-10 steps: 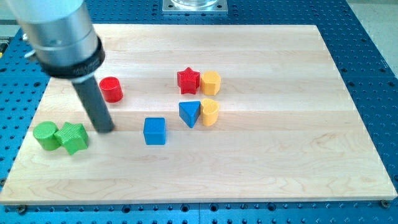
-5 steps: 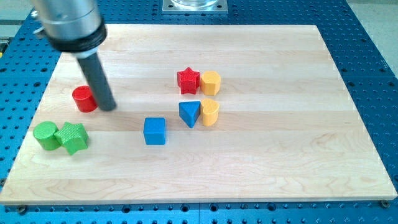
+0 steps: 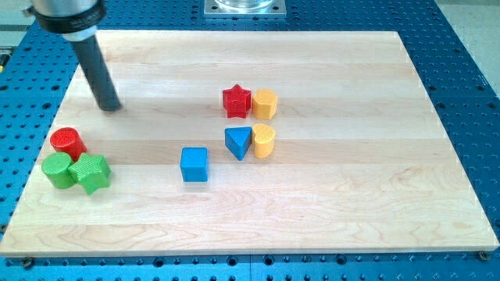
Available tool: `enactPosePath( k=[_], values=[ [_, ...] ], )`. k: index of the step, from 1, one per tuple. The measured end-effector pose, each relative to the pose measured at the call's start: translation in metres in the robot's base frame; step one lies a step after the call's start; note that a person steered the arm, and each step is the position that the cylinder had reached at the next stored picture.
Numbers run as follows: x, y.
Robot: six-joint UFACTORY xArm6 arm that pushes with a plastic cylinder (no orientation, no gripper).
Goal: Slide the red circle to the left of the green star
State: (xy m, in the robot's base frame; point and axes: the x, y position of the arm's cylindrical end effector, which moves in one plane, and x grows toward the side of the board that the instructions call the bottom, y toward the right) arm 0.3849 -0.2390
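Note:
The red circle (image 3: 68, 142) sits near the board's left edge, touching the top of the green circle (image 3: 56, 169) and just above and left of the green star (image 3: 91, 172). The green star lies right of the green circle, touching it. My tip (image 3: 110, 107) is on the board above and to the right of the red circle, well apart from it and touching no block.
A red star (image 3: 237, 101) and a yellow block (image 3: 265, 103) sit side by side mid-board. Below them are a blue triangle (image 3: 238, 142) and another yellow block (image 3: 264, 141). A blue cube (image 3: 194, 164) lies lower left of these.
The red circle has slid down and left, from right of centre-left to against the green circle. My tip pushed it, then moved up and away to the upper left.

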Motion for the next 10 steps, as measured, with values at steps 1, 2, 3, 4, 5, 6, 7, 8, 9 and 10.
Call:
enactPosePath(
  k=[1, 2, 3, 4, 5, 6, 7, 8, 9, 10],
  values=[
    [0.028, -0.023],
    [0.064, 0.006],
    [0.083, 0.006],
    [0.060, -0.002],
    [0.070, -0.035],
    [0.071, -0.036],
    [0.092, -0.040],
    [0.124, -0.035],
    [0.124, -0.008],
    [0.104, -0.028]
  ],
)
